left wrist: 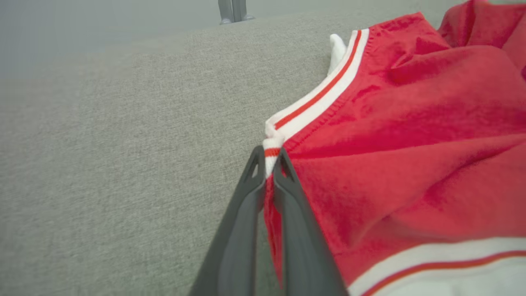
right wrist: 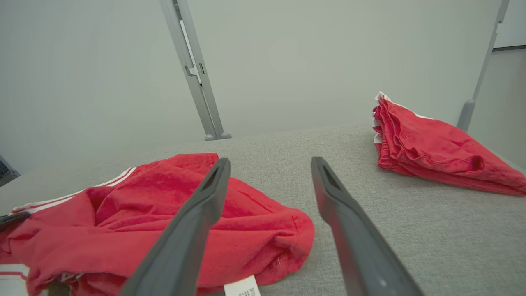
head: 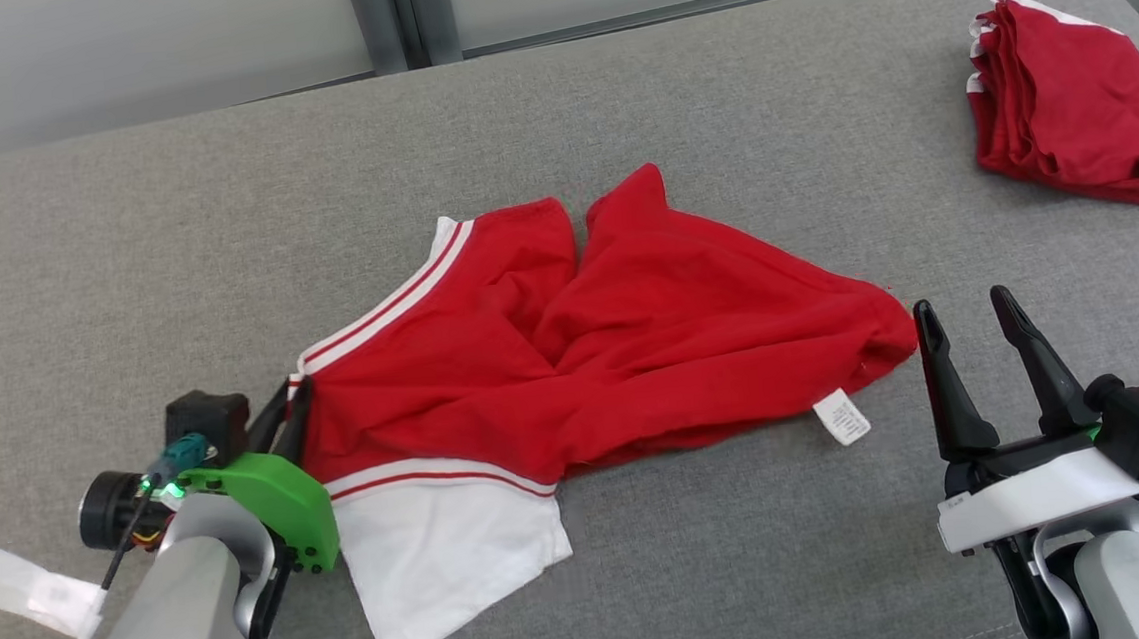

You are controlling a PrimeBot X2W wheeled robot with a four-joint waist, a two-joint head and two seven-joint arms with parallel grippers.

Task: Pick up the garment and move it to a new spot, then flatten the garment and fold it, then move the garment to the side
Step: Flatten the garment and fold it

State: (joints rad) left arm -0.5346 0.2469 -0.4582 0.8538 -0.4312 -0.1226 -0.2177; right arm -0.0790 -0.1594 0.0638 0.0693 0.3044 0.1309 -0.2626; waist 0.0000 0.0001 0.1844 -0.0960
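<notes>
Mid-frame on a grey fabric surface, a crumpled red garment with white panels lies spread out. The left gripper, at lower left, has its fingers clamped together on the striped trim at the garment's left edge. At lower right, the right gripper stands with fingers wide apart, holding nothing, just beside the garment's right edge and its white label. A stack of folded red garments sits at upper right near the surface's edge, with bare cloth across the upper left.

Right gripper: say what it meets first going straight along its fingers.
Likely nothing near: the right gripper points over grey surface, between the garment and the folded red pile; depth unclear.
</notes>
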